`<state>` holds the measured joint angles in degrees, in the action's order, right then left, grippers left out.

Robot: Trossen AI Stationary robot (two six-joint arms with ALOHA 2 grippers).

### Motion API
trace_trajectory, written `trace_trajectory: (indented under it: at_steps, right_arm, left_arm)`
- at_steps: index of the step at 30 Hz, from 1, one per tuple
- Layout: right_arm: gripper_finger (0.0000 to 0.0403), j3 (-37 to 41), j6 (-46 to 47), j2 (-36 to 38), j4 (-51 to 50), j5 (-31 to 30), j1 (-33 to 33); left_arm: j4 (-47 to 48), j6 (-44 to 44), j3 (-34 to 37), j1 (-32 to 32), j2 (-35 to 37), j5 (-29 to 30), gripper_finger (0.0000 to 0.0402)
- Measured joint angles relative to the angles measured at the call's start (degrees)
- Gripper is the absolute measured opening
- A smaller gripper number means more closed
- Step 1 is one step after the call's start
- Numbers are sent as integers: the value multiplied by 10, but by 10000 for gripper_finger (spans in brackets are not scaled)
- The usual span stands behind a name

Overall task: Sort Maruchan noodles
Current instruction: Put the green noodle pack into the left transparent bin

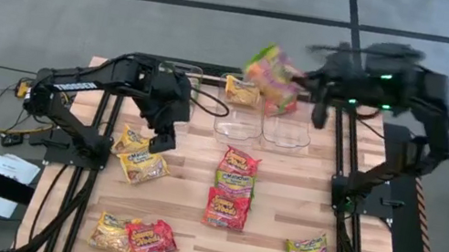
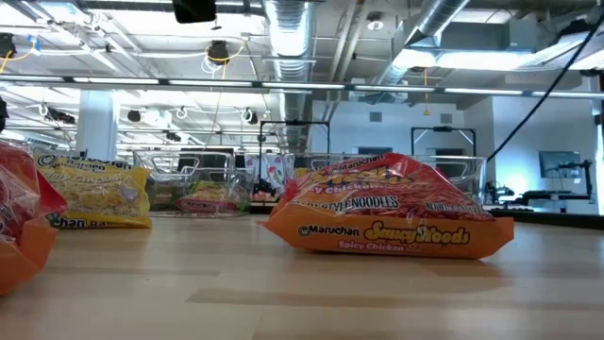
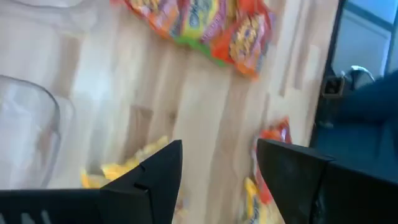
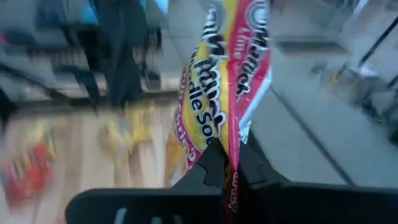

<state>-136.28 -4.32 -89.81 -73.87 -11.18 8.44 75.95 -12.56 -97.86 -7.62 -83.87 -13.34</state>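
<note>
Right gripper (image 4: 229, 163) is raised above the far side of the table (image 1: 284, 211), its arm reaching in from the right, fingers clamped on one end of a green, yellow and pink noodle packet (image 1: 272, 77) that hangs over the clear bins (image 1: 262, 131). Left gripper (image 3: 217, 168) hovers high at the left side with fingers apart, just beside two yellow packets (image 1: 141, 159). Other packets (image 1: 233, 188) lie mid-table and along the near edge.
</note>
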Motion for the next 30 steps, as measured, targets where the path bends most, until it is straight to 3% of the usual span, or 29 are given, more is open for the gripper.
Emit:
trace_trajectory:
  at_steps: [5, 11, 22, 25, 30]
  right_arm:
    - [14, 18, 10, -42, -6, 5, -8]
    - [14, 9, 13, 32, -6, 2, -2]
    - [14, 14, 10, 9, -45, 7, 11]
    - [14, 18, 11, -9, -48, 6, 7]
    - [14, 16, 17, -24, -57, 20, -10]
  left_arm:
    - [-6, 16, -1, 0, 0, -15, 194]
    - [22, 37, -1, 0, 3, -13, 194]
    - [69, 33, 4, 2, 59, 31, 194]
    - [26, 25, 43, 2, 98, 48, 194]
    - [-102, -4, 173, 2, 188, 86, 194]
